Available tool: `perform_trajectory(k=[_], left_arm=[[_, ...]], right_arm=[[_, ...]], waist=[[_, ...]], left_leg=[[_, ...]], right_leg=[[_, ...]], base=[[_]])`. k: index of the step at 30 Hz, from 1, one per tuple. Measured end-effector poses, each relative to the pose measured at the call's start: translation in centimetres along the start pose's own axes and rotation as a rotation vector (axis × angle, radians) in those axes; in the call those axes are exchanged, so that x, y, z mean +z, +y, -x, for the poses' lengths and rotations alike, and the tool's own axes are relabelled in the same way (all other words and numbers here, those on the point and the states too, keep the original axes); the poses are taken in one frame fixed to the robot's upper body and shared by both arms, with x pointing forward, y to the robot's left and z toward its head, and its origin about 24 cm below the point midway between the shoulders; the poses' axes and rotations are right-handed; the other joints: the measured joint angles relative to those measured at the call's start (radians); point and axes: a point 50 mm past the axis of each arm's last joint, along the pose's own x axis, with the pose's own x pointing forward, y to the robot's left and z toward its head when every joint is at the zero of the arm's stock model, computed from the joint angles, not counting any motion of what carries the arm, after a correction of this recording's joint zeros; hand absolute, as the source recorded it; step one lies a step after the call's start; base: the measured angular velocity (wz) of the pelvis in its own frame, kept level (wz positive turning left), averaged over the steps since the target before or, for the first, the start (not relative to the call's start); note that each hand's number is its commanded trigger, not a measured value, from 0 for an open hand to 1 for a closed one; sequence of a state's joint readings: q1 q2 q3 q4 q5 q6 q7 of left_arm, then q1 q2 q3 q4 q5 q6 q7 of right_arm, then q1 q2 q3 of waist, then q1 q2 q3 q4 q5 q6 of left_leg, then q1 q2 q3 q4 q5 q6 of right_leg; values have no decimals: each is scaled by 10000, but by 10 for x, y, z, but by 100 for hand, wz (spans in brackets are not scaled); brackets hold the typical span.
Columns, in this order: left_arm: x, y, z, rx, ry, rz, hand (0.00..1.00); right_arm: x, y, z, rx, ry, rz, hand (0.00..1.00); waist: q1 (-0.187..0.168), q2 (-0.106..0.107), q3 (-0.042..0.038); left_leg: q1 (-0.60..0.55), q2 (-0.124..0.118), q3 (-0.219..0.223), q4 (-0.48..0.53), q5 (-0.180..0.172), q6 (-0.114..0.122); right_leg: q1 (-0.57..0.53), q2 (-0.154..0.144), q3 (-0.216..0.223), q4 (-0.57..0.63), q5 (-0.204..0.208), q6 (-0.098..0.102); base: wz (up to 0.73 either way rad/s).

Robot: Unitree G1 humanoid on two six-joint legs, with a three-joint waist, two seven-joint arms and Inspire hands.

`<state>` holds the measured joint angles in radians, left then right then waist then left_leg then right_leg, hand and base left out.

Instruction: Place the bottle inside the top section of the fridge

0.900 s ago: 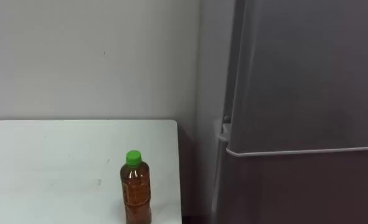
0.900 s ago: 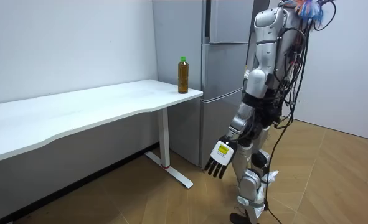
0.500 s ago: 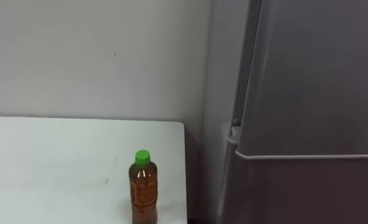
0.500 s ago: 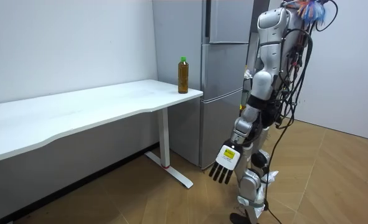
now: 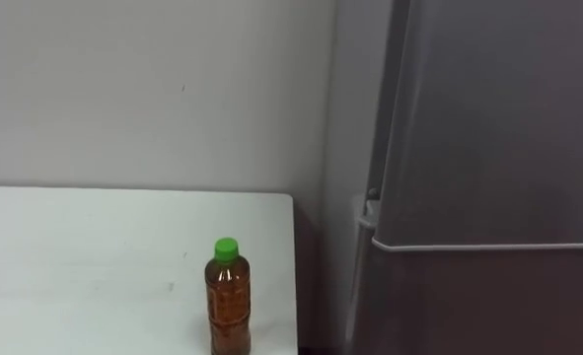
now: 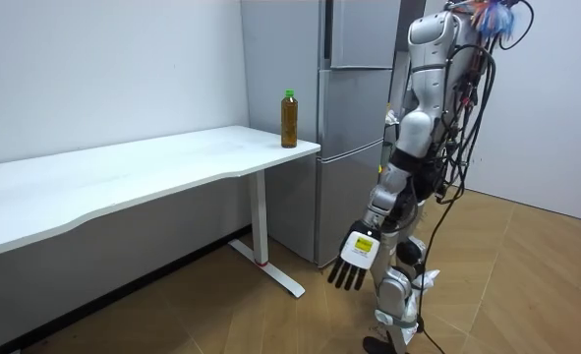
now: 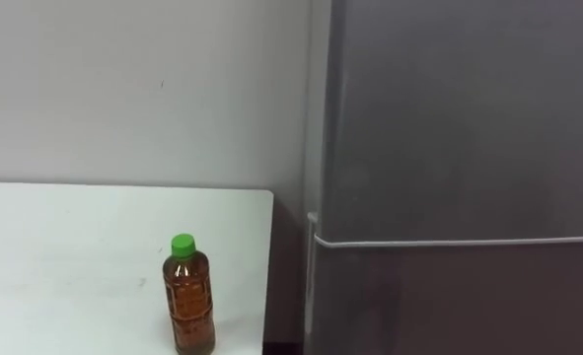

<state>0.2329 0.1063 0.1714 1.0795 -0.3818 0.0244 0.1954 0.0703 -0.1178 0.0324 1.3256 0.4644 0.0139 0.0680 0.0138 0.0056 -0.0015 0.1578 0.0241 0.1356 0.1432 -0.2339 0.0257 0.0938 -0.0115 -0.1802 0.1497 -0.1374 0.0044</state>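
A brown bottle with a green cap (image 5: 227,296) (image 7: 189,296) stands upright near the right end of the white table (image 5: 74,256), close to its front edge. In the room view the bottle (image 6: 289,119) stands at the table's corner beside the grey fridge (image 6: 354,98). The fridge (image 5: 488,148) has both doors closed, with the seam between upper and lower door about level with the bottle's cap. I stand in front of the fridge, a step back from it. My left hand (image 6: 354,261) hangs open at knee height, far below the bottle.
The long white table (image 6: 123,172) runs along the wall toward the room view's left, on a white leg (image 6: 262,226). A narrow gap separates the table's end from the fridge side. Wooden floor (image 6: 221,315) lies open around me.
My head camera has shifted slightly, so the picture moved. My left arm swung a little toward the room view's right. Bottle and fridge have stayed put.
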Motion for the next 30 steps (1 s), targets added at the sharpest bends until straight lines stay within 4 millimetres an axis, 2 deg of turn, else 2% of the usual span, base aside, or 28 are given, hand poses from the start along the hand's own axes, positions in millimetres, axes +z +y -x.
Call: perform_trajectory(k=[1, 4, 6, 8, 9, 10, 11, 12, 14, 18, 23, 25, 29, 30], left_arm=[[7, 2, -1, 111, -144, 502, 0], [27, 9, -3, 610, -523, 2003, 0], [50, 17, -2, 779, -1215, 3420, 0], [84, 30, 4, 1019, -2431, 4478, 0], [93, 34, 6, 1094, -2752, 4619, 0], [107, 39, 10, 1243, -3397, 4862, 0], [119, 44, 15, 1413, -3921, 5083, 0], [126, 46, 17, 1450, -4169, 5181, 0], [155, 49, 32, 1425, -5252, 6037, 0], [190, 51, 61, 1112, -6992, 6699, 0], [236, 53, 110, 516, -9472, 7491, 0], [258, 55, 139, 285, -10808, 7542, 0], [274, 52, 178, -259, -12626, 7298, 0], [275, 52, 183, -322, -12816, 7248, 0]], right_arm=[[2, -2, 0, -34, -54, -126, 0], [3, -8, 1, -143, -119, -279, 0], [3, -12, 2, -203, -150, -451, 0], [4, -18, 2, -321, -169, -496, 0], [4, -19, 3, -344, -213, -486, 0], [6, -22, 3, -411, -326, -468, 0], [7, -24, 4, -502, -383, -403, 0], [7, -25, 4, -553, -387, -361, 0], [8, -26, 4, -580, -413, -371, 0], [7, -25, 5, -510, -551, -394, 0], [1, -28, 6, -525, -479, -760, 0], [0, -28, 6, -572, -442, -781, 0], [2, -26, 5, -459, -476, -729, 0], [3, -26, 5, -434, -472, -734, 0]], waist=[[51, 74, 26], [139, 287, 39], [194, 407, 47], [248, 497, 64], [259, 570, 43], [270, 592, 71], [260, 772, 19], [251, 766, 28], [248, 852, 12], [291, 852, -1], [401, 845, 3], [401, 838, 12], [258, 807, 30], [222, 807, 29]], left_leg=[[69, -1, -1, -25, -4, 6], [119, -11, 5, -76, -19, 19], [107, -10, 1, -63, -18, 20], [92, -18, -8, -47, -18, 19], [93, -19, -10, -45, -18, 19], [92, -27, -5, -57, -17, 20], [93, -32, 15, -59, -17, 21], [82, -38, 17, -61, -16, 23], [16, -39, -14, -53, -9, 23], [54, -38, -22, -46, -8, 21], [90, -36, -12, -56, -8, 20], [84, -36, -14, -75, -9, 20], [78, -38, -24, -76, -11, 19], [78, -38, -27, -76, -11, 19]], right_leg=[[52, -4, 2, 6, 0, 1], [109, -19, 0, 15, -4, 6], [93, -24, -1, 30, -5, 5], [92, -29, 4, 45, -40, 11], [91, -26, 2, 52, -45, 13], [65, -32, 3, 60, -49, 17], [-13, -31, 11, 64, -51, 21], [-40, -32, 35, 72, -53, 24], [-63, -28, 53, 102, -60, 27], [-89, -32, 58, 220, -141, 17], [-40, -29, 65, 186, -140, 16], [-58, -18, 110, 186, -140, 16], [-49, -8, 119, 163, -140, 17], [-47, -7, 115, 161, -141, 17]], base=[[0], [0], [0], [0], [0], [-3], [-4], [0], [0], [0], [0], [0], [0], [0]])
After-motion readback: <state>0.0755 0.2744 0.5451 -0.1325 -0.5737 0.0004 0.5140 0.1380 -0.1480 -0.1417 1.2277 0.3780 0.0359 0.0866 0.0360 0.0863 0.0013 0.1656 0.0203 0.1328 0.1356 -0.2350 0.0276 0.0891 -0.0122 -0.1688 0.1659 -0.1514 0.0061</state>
